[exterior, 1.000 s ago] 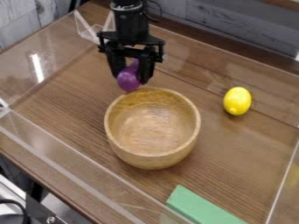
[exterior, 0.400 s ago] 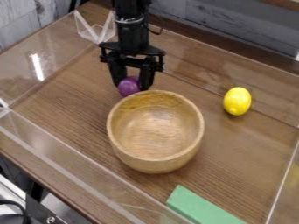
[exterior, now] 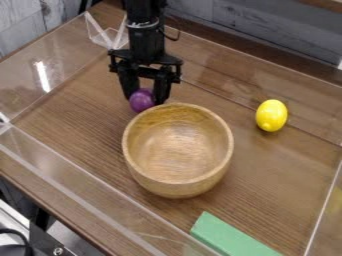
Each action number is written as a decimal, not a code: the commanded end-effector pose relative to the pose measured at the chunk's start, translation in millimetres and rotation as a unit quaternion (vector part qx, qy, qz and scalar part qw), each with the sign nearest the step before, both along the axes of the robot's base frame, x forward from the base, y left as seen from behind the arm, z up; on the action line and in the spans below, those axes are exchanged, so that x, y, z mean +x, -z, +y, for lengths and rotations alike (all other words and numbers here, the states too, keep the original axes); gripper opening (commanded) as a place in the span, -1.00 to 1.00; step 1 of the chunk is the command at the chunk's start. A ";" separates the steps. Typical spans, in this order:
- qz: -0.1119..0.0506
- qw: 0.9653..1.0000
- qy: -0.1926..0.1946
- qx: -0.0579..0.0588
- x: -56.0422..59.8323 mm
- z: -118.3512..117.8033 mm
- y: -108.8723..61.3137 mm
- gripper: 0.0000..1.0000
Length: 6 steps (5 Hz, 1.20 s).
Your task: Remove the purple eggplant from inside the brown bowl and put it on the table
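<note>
The purple eggplant is outside the brown bowl, just behind its far-left rim and low over the table. My gripper comes straight down from above, shut on the purple eggplant, with a black finger on each side of it. Whether the eggplant touches the tabletop I cannot tell. Nothing lies in the bowl, which stands upright in the middle of the table.
A yellow lemon lies to the right of the bowl. A green flat block sits at the front edge. Clear acrylic walls border the table on all sides.
The gripper has gone down and slightly left with the eggplant, from above rim height to close to the tabletop. The bowl shifted a little to the right.
</note>
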<state>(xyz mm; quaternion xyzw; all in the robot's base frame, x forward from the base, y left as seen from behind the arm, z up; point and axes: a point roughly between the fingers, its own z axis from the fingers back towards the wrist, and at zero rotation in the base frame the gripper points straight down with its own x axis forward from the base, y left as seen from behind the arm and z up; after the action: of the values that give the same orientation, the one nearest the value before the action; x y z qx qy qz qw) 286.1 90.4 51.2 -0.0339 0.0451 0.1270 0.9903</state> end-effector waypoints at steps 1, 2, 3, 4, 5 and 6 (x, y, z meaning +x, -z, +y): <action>-0.020 1.000 -0.005 0.010 -3.8 8.9 -13.0 -1.00; -0.018 1.000 -0.008 0.012 -7.8 12.0 -12.0 -1.00; -0.016 1.000 -0.011 0.014 -11.5 14.2 -12.1 -1.00; -0.014 1.000 -0.013 0.017 -14.8 16.9 -12.9 -1.00; -0.012 1.000 -0.016 0.018 -18.1 19.3 -12.2 -1.00; -0.012 1.000 -0.018 0.020 -20.6 22.1 -14.3 1.00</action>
<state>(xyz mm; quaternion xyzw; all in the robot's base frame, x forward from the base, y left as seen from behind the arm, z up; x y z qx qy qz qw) 260.5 106.9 45.8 -0.0267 0.0643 0.1443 0.9871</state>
